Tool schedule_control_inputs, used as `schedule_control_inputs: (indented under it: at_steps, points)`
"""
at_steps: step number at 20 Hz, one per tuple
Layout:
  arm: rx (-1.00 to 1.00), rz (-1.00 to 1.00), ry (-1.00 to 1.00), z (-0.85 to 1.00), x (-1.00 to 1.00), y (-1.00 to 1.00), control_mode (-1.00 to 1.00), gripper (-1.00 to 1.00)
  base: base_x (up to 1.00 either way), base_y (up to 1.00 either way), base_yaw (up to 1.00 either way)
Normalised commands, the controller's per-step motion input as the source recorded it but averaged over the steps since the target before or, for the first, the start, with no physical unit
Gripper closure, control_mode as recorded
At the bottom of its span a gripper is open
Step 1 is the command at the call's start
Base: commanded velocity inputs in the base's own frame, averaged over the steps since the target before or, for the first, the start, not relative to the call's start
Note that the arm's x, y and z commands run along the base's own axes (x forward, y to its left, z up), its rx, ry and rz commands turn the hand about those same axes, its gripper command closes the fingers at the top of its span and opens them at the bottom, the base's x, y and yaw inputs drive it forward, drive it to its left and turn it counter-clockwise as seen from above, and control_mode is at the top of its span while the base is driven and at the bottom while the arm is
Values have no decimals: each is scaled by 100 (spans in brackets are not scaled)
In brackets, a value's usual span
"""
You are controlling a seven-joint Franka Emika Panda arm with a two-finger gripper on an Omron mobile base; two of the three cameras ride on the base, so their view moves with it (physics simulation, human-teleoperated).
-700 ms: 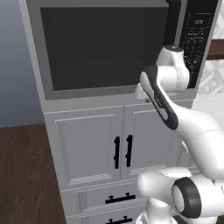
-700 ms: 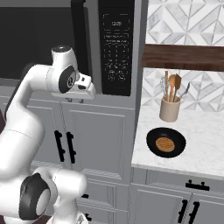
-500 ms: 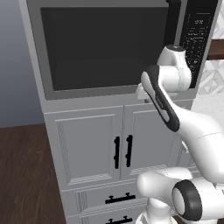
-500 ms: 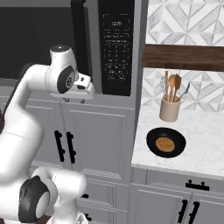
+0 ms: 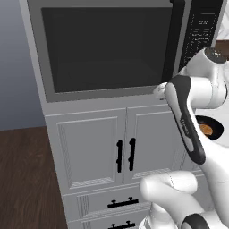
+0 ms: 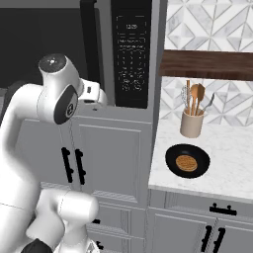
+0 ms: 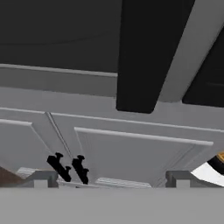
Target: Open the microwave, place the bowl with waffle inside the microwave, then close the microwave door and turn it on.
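Fingers of the two-finger hand (image 7: 112, 181) are seen spread, empty, just below the long black bar handle (image 7: 146, 52); the handle should be centred between them before closing.

The microwave door (image 5: 105, 49) is shut flat, so the cavity is closed off. Its black bar handle (image 7: 148, 52) stands out from the door at 12 o'clock in the hand view, with open air just below its lower end. The fingers (image 7: 43, 178) sit spread at 6 o'clock, nothing between them. On the desk (image 6: 232, 163), the bowl with waffle (image 6: 187, 161) has bare room at 3, 6 and 9 o'clock; the utensil crock (image 6: 192, 122) stands near at 12.
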Motion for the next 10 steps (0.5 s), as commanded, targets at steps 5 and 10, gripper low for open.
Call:
schedule_control_inputs:
  at_steps: [5, 10]
  points:
    - [0, 0, -31, 40, -3, -10, -100, -100, 0, 0, 0]
    - [2, 0, -22, 20, 0, -10, -100, -100, 0, 0, 0]
